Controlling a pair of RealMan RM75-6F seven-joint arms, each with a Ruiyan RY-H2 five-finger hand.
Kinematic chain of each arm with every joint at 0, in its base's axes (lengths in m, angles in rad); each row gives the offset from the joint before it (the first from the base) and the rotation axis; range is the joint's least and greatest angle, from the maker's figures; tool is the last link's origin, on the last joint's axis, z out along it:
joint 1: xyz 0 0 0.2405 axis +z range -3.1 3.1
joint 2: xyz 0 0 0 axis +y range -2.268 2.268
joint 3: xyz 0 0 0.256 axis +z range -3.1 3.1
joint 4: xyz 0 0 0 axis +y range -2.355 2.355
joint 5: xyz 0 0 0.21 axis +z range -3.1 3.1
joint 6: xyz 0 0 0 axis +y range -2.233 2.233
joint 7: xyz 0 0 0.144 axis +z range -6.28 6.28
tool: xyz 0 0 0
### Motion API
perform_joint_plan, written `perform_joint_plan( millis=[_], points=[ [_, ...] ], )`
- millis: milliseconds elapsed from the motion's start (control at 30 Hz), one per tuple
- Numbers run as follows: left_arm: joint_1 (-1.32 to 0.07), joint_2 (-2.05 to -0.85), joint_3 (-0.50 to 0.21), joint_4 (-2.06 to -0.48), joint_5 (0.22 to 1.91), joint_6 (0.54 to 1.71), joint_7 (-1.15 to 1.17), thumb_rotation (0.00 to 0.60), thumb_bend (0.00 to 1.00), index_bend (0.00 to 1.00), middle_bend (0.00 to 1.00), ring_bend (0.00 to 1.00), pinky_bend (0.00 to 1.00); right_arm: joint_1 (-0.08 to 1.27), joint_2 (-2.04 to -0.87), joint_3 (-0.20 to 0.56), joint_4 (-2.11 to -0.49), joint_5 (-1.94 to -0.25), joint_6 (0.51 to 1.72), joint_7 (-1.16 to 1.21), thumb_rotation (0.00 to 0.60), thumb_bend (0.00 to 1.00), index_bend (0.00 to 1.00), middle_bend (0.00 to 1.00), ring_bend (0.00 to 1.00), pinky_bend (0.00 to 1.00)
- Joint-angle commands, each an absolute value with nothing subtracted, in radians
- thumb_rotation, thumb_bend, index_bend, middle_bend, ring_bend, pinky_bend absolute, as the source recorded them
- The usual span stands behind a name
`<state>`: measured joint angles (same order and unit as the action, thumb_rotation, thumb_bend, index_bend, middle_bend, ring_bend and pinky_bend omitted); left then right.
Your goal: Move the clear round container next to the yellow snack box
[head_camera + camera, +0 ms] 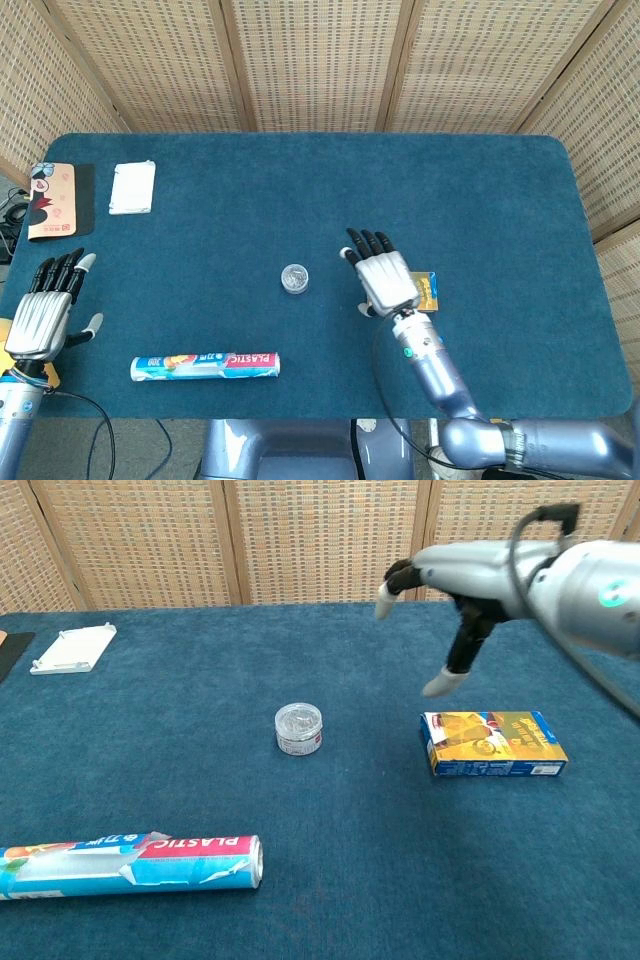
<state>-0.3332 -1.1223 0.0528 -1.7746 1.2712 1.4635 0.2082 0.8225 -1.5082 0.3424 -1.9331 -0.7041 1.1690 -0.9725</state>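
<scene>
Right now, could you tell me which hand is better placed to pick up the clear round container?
The right hand: it hovers open over the yellow snack box, close to the clear round container. The left hand sits at the table's far left edge.

In the head view, the right hand (382, 274) covers most of the yellow snack box (428, 290). Left of it, the chest view cuts off the plastic-wrap roll (130, 865).

Test booth: woven screens (320, 60) enclosing blue table (480, 190).
</scene>
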Motion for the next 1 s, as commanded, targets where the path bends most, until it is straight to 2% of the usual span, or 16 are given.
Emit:
perform_joint_plan(
  millis=[33, 200, 400, 600, 1000],
  points=[
    [-0.328, -1.123, 0.045, -1.77, 1.277, 1.455, 0.202, 0.6, 0.34, 0.0, 0.0, 0.0, 0.0, 0.922, -1.623, 0.373, -1.874, -0.584, 1.225, -1.068, 0.6, 0.0, 0.22, 0.0, 0.0, 0.09],
    [-0.319, -1.122, 0.027, -1.764, 1.287, 1.435, 0.191, 0.6, 0.34, 0.0, 0.0, 0.0, 0.0, 1.01, -1.717, 0.381, -1.794, -0.527, 1.254, -1.106, 0.6, 0.02, 0.22, 0.0, 0.0, 0.1],
    [-0.313, -1.122, 0.013, -1.755, 1.292, 1.407, 0.181, 0.6, 0.34, 0.0, 0.0, 0.0, 0.0, 1.066, -1.769, 0.396, -1.719, -0.475, 1.244, -1.103, 0.6, 0.03, 0.22, 0.0, 0.0, 0.1],
    [-0.314, -1.124, -0.002, -1.735, 1.282, 1.366, 0.165, 0.6, 0.34, 0.0, 0.0, 0.0, 0.0, 1.119, -1.819, 0.403, -1.608, -0.427, 1.199, -1.094, 0.6, 0.06, 0.25, 0.0, 0.0, 0.1],
    [-0.317, -1.135, -0.031, -1.703, 1.264, 1.31, 0.159, 0.6, 0.34, 0.0, 0.0, 0.0, 0.0, 1.2, -1.897, 0.407, -1.43, -0.379, 1.122, -1.074, 0.6, 0.07, 0.26, 0.0, 0.0, 0.1]
  ],
)
